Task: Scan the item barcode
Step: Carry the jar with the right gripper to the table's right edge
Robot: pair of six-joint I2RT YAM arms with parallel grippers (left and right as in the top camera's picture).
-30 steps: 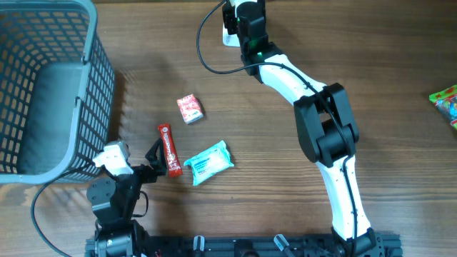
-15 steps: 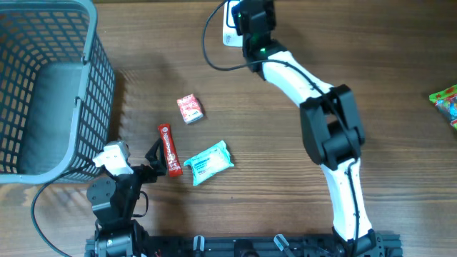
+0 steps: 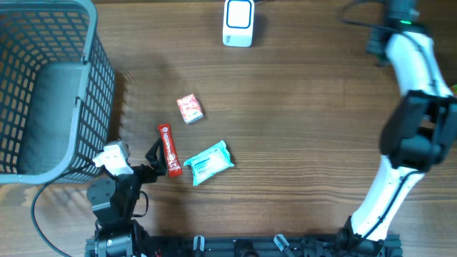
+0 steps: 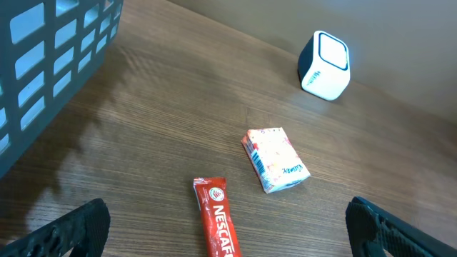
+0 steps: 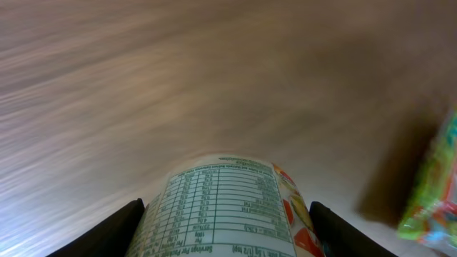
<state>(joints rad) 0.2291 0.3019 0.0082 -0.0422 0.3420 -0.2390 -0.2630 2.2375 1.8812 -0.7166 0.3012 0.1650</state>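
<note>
Canister (image 5: 225, 207): cylindrical, with the nutrition panel facing the wrist camera. No barcode shows on this face. It is held above the bench (image 3: 300, 143) at the far right.
Right gripper (image 5: 227, 232): partly open, one finger on each side of the canister, clamped on it.
Left gripper (image 4: 230, 228): spread fully and holding nothing, at the near left. A red coffee stick (image 3: 168, 150) lies on the bench just ahead of it.
Scanner (image 3: 238, 23): white unit at the far centre, well apart from the canister and to its left.
Neighbour: coloured packet (image 5: 432, 178), near the canister on its right.
Step in hand: judged to be transport of the held canister. The streaked wrist view suggests motion, but the direction is not readable.
Next move: calls for setting the canister down at the far right near the coloured packet, then opening the right gripper to release it.
</note>
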